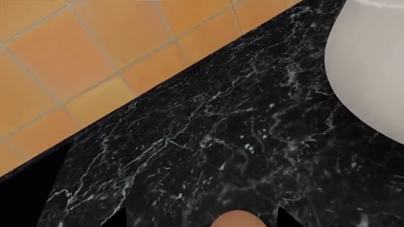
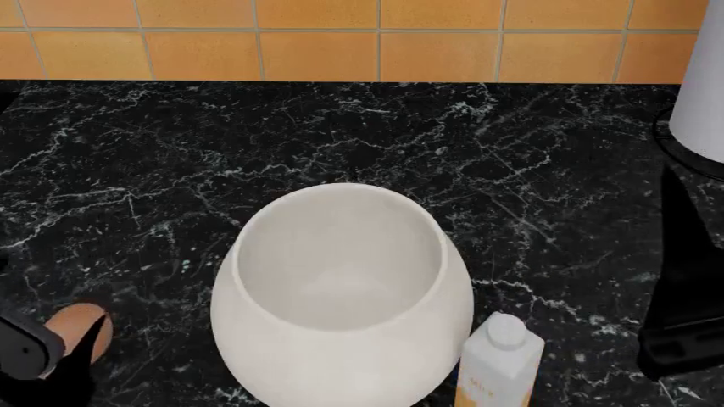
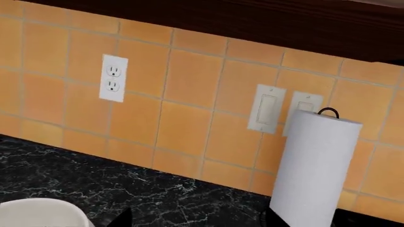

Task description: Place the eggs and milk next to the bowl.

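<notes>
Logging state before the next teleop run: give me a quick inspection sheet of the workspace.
Surface: black marble countertop, no spills seen.
Bowl: white bowl upright, nothing seen inside.
Milk: milk carton upright, close beside the bowl at the front edge of the head view; contact cannot be told.
Eggs: one tan-brown egg at the left gripper, apart from the bowl. Second egg not seen.
Clutter: paper towel roll on a holder at the backsplash.
Grippers: left cannot tell if closed on the egg; right gripper only fingertips visible, nothing between them.
Cables: nothing seen.
Surroundings: orange tile wall, power outlet, two switches.
</notes>
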Motion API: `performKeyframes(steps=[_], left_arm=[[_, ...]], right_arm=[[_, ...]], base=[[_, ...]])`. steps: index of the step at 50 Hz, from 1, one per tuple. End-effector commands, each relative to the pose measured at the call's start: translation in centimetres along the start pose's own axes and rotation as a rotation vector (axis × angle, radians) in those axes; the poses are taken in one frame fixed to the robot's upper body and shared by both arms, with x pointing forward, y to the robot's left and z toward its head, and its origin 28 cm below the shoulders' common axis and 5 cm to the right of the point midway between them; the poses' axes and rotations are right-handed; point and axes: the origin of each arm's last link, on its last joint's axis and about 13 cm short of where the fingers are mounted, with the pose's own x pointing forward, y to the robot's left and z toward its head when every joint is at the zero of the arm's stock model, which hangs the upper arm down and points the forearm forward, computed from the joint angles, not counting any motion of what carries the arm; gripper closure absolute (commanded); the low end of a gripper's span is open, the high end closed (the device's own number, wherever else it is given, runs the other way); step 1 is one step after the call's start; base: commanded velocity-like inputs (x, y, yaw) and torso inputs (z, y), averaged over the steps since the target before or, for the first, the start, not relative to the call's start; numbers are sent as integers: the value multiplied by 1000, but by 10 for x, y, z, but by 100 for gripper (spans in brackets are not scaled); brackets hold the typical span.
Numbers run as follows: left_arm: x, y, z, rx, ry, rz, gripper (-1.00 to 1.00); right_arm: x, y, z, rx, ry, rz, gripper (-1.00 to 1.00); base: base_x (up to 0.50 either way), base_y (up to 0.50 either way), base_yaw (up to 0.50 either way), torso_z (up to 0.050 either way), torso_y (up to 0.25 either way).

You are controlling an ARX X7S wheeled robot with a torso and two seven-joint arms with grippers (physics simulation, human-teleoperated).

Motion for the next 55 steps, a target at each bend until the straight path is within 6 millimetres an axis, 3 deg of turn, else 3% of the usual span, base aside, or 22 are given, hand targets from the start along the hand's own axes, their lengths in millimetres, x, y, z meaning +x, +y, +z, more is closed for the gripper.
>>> performKeyframes(steps=[1,20,55], left_arm=[[-7,5,-11,-31,40,-113,-100],[-19,10,-18,-48,45,-194,-100],[2,10,-32,-43,84,-184,-100]], right_arm=[[-2,-2,-2,27,-1,-12,-100],[-4,1,1,21,10,11,-100],[-7,4,2,19,26,23,-100]], base=[[0,0,0,0,0],[0,0,0,0,0],[0,0,0,0,0]])
